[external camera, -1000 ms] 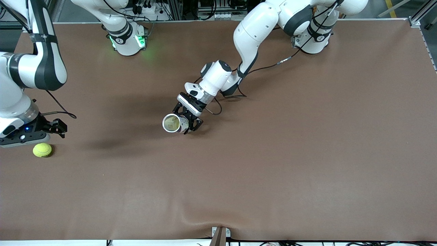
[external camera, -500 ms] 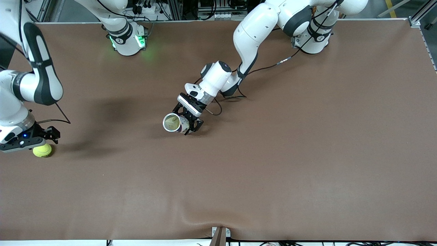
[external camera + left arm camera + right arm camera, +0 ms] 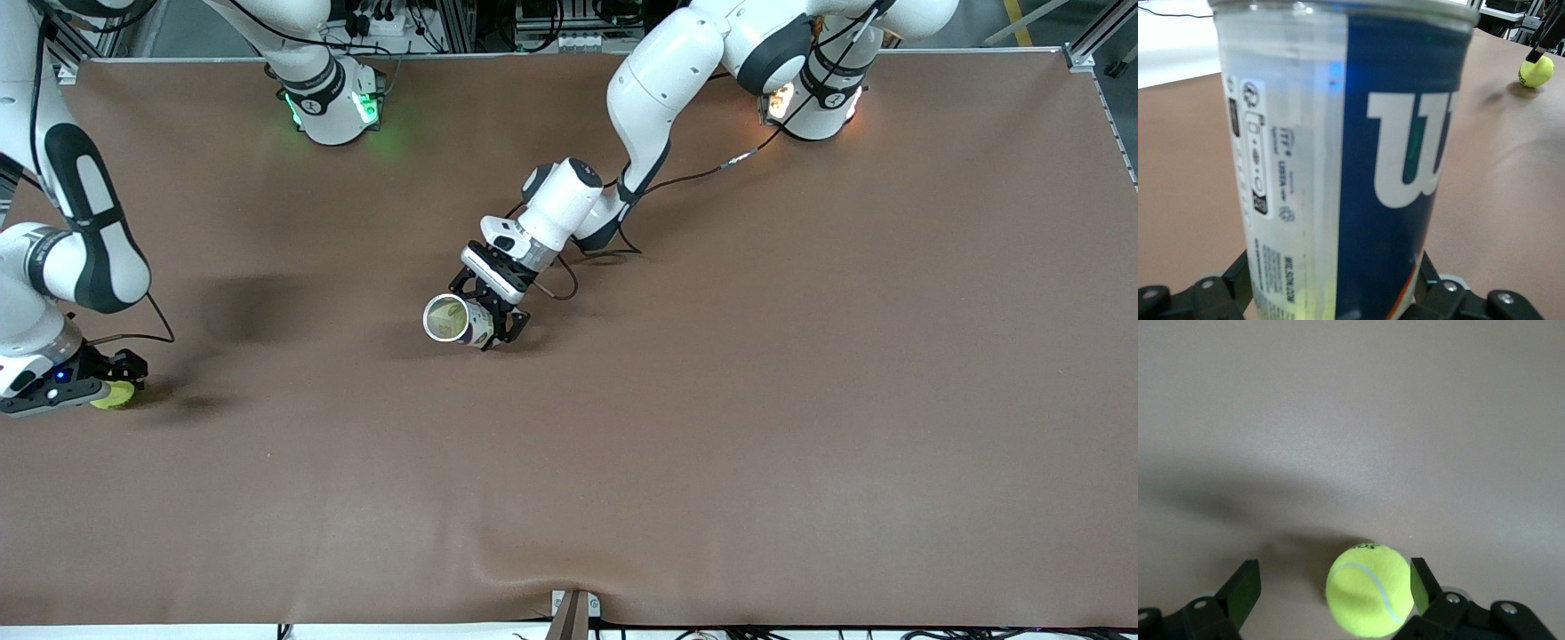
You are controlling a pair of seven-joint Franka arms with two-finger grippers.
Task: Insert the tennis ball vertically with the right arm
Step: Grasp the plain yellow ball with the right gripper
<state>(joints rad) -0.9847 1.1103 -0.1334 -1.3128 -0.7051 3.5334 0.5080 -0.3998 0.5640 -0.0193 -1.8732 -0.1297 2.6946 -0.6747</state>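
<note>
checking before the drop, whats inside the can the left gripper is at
The can stands open-topped at the left gripper. Its mouth looks empty; the bottom is hidden. The tennis ball lies below the right gripper fingers.

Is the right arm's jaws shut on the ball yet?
No, open: the right gripper is still above the tennis ball.

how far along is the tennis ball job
Done: the ball can stands open-mouthed mid-table, with the left tool around it. In hand: the open right tool is still coming down over the tennis ball at the right arm's end, not yet closed. Left: grasp, carry over, drop in.
</note>
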